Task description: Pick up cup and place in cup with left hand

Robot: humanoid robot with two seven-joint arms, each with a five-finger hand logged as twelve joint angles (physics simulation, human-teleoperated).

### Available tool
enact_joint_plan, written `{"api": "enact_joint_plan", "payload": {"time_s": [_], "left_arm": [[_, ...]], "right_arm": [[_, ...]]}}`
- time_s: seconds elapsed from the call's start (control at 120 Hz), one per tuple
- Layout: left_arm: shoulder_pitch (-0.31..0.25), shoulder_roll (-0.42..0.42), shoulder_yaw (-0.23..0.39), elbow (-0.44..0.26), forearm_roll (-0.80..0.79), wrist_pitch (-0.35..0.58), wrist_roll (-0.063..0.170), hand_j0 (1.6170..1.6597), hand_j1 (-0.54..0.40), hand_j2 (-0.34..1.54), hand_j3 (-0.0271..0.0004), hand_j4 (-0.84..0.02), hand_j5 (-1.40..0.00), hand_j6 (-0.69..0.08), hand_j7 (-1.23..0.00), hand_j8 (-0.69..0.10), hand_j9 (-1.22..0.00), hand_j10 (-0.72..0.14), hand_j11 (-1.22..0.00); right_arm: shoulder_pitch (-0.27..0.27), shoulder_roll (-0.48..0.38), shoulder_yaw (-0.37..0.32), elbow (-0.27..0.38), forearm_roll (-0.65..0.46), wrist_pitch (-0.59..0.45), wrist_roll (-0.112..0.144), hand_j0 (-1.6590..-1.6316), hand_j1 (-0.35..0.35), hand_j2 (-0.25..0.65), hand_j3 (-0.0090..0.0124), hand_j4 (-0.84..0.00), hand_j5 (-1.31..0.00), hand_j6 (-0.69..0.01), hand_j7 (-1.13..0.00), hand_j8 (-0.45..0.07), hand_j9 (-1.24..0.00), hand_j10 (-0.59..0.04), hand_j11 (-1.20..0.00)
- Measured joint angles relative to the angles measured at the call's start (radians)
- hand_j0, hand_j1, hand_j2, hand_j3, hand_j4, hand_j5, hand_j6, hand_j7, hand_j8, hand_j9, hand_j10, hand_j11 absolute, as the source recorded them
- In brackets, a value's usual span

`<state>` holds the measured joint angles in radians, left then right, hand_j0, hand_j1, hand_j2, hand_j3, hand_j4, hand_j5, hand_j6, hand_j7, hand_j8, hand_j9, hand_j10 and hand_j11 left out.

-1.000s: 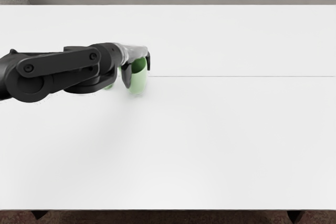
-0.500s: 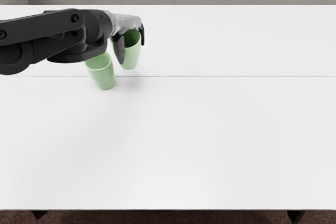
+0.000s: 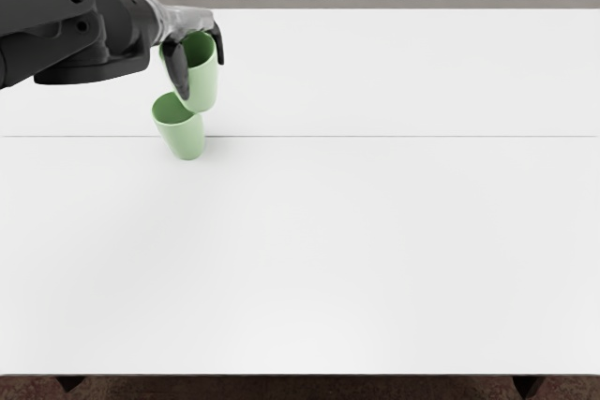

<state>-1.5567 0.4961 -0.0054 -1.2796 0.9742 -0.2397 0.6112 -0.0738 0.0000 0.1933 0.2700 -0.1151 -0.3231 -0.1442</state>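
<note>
1. Your left hand (image 3: 194, 22) has its fingers bent around the held cup (image 3: 202, 86), gripping it with one dark finger on each side.
2. You have that green cup mouth up, and it looks raised over the table (image 3: 375, 241).
3. Your other green cup, the standing cup (image 3: 186, 140), is on the tabletop, its open rim facing up; the held cup is not inside it.
4. In your view, the held cup's lower end overlaps the standing cup's right rim; you cannot tell whether they touch.
5. You have the hand near the table's far edge, with white tabletop stretching wide to the cups' right and toward the near edge.
</note>
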Motion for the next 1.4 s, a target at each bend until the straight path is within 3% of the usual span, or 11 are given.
{"api": "enact_joint_plan", "payload": {"time_s": [0.9, 1.4], "left_arm": [[0.024, 0.077, 0.0, -0.003, -0.021, -0.018, 0.0, 1.6518, -0.115, 0.05, 0.0, -0.547, -0.68, -0.273, -0.69, -0.229, -0.7, -0.354, -0.71], [0.047, 0.067, 0.0, -0.005, -0.033, -0.02, 0.0, 1.6527, -0.115, 0.07, 0.0, -0.556, -0.68, -0.288, -0.69, -0.243, -0.7, -0.359, -0.7]], "right_arm": [[0.0, 0.0, 0.0, 0.0, 0.0, 0.0, 0.0, -1.6581, -0.316, -0.006, 0.0, -0.028, -0.04, -0.028, -0.04, -0.028, -0.04, -0.028, -0.04], [0.0, 0.0, 0.0, 0.0, 0.0, 0.0, 0.0, -1.6581, -0.316, -0.006, 0.0, -0.028, -0.04, -0.028, -0.04, -0.028, -0.04, -0.028, -0.04]]}}
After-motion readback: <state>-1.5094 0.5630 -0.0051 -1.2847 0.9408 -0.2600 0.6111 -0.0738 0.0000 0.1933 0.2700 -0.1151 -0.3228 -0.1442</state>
